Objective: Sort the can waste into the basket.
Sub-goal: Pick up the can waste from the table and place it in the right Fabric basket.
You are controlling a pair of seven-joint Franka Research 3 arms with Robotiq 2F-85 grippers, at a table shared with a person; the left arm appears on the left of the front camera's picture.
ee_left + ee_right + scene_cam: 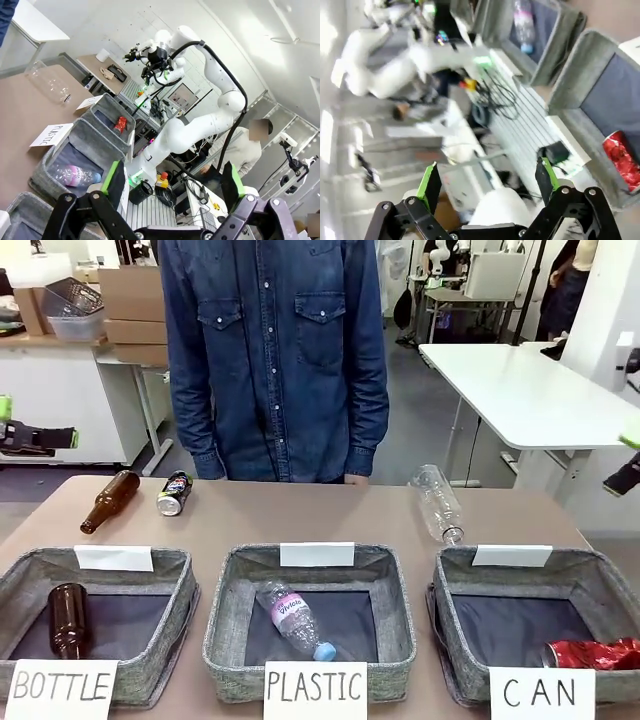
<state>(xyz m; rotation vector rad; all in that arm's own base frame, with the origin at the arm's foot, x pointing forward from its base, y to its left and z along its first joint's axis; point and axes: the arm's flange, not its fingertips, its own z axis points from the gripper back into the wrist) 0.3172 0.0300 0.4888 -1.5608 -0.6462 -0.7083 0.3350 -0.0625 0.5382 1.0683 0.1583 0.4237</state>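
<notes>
A dark drink can (174, 493) with silver ends lies on the table's far left, beside a brown bottle (110, 500). A crushed red can (590, 653) lies in the grey basket signed "CAN" (458, 655) at the near right. The red can (120, 123) and its basket (111, 104) also appear in the left wrist view, and the red can (622, 160) in the right wrist view. My left gripper (172, 185) is open and empty, off the table's left side (35, 437). Open and empty too, my right gripper (487, 182) hangs off the right side (625, 475).
The "BOTTLE" basket (15, 580) holds a brown bottle, the "PLASTIC" basket (222, 640) a clear bottle. Another clear plastic bottle (437, 502) lies at the far right. A person in a denim shirt (275, 350) stands at the far edge.
</notes>
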